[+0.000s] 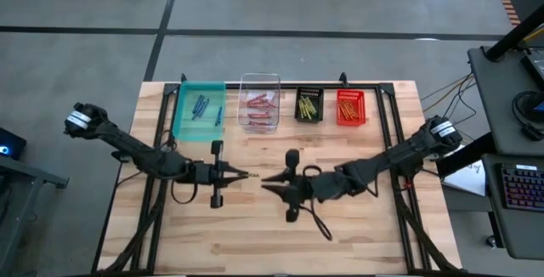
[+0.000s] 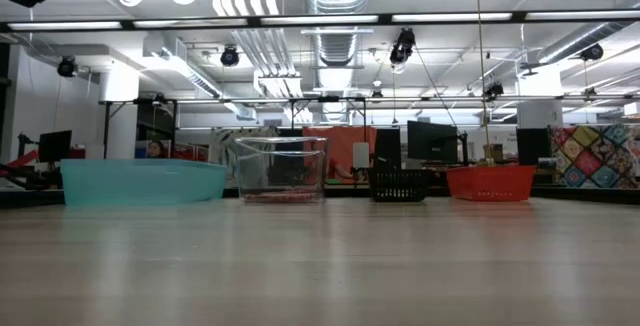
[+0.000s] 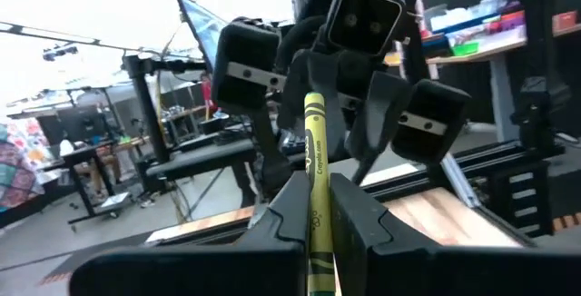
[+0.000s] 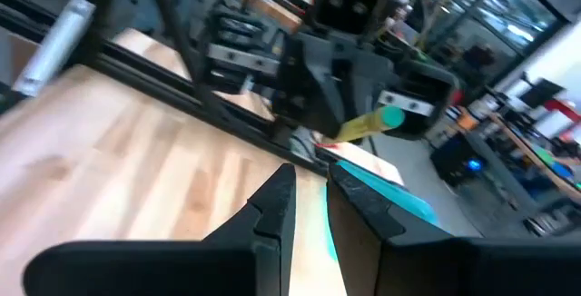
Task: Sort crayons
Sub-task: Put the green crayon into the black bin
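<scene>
A yellow-green crayon [image 3: 314, 142] is held above the middle of the table, with my left gripper [image 1: 240, 175] shut on it. My right gripper [image 1: 268, 178] faces it from the table's right, tip to tip. Its fingers [image 4: 272, 207] stand a little apart with nothing between them. In the right wrist view the crayon [image 4: 374, 123] sticks out of the left gripper toward me. The other crayons lie sorted along the far edge: blue in the teal bin [image 1: 200, 111], red and pink in the clear bin [image 1: 259, 103], yellow and green in the black bin [image 1: 308, 105], orange in the red bin [image 1: 350, 107]. My left gripper pinches the crayon's paper-wrapped shaft [image 3: 317, 210] between its two fingers. The fingers come level from the table's left and lie along the crayon. Its free end [image 3: 313, 105] sticks out past the fingertips toward the right gripper. The crayon is lifted clear of the table.
The four bins stand in a row at the table's far edge [image 2: 290, 171]. Bare wooden tabletop [image 1: 280, 234] lies between the arms and the near edge. Black frame rails [image 1: 399, 166] run along both sides of the table.
</scene>
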{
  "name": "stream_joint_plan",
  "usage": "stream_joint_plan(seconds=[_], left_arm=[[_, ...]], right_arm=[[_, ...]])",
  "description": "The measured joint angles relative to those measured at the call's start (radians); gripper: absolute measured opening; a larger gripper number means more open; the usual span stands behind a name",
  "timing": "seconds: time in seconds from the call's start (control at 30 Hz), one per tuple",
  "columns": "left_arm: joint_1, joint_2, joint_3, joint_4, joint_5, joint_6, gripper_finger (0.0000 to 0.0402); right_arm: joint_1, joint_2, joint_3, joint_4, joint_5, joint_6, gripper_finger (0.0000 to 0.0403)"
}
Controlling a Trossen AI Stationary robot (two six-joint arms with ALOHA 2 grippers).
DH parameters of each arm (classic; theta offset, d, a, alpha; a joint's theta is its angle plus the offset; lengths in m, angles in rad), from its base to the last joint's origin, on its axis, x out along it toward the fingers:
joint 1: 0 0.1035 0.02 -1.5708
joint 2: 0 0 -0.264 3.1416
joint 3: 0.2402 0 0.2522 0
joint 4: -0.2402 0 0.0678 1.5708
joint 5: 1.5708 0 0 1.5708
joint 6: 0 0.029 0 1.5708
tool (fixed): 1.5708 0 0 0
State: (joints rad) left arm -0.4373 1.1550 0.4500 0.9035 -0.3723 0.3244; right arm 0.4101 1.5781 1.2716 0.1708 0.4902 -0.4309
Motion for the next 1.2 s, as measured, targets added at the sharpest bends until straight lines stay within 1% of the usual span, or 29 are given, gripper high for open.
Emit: stream_joint_plan(seconds=[0.1,0.2,0.37,0.5,0.57,0.73,0.8,0.9,0.97,1.2], left_arm=[[0.033,-0.004,-0.002,0.004,0.018,0.003,0.0000],[0.040,-0.004,-0.004,0.002,0.023,0.001,0.0000],[0.040,-0.002,-0.005,0.003,0.020,-0.005,0.0000],[0.040,-0.002,-0.006,0.002,0.016,-0.011,0.0000],[0.040,-0.002,-0.006,0.002,0.015,-0.018,0.0000],[0.039,0.011,-0.007,0.001,0.023,-0.026,0.0000],[0.039,0.019,-0.007,0.005,0.024,-0.040,0.0000],[0.039,0.041,-0.008,0.050,0.045,-0.053,0.0000],[0.039,0.060,-0.008,0.093,0.072,-0.053,0.0000],[0.039,0.091,-0.008,0.123,0.077,-0.061,0.0000]], right_arm=[[-0.032,-0.005,0.001,0.002,0.000,0.006,0.0057],[-0.044,-0.006,0.008,0.006,-0.001,0.010,0.0057],[-0.041,-0.010,0.014,0.002,-0.005,0.010,0.0057],[-0.031,-0.029,0.014,-0.006,-0.044,0.027,0.0058],[-0.026,-0.045,0.014,-0.023,-0.046,0.050,0.0066],[-0.028,-0.075,0.016,-0.032,-0.050,0.091,0.0103],[-0.033,-0.074,0.016,-0.023,-0.078,0.093,0.0117],[-0.050,-0.056,0.016,0.009,-0.167,0.097,0.0122],[-0.057,-0.044,0.016,0.016,-0.176,0.098,0.0122],[-0.071,-0.044,0.016,0.028,-0.175,0.106,0.0123]])
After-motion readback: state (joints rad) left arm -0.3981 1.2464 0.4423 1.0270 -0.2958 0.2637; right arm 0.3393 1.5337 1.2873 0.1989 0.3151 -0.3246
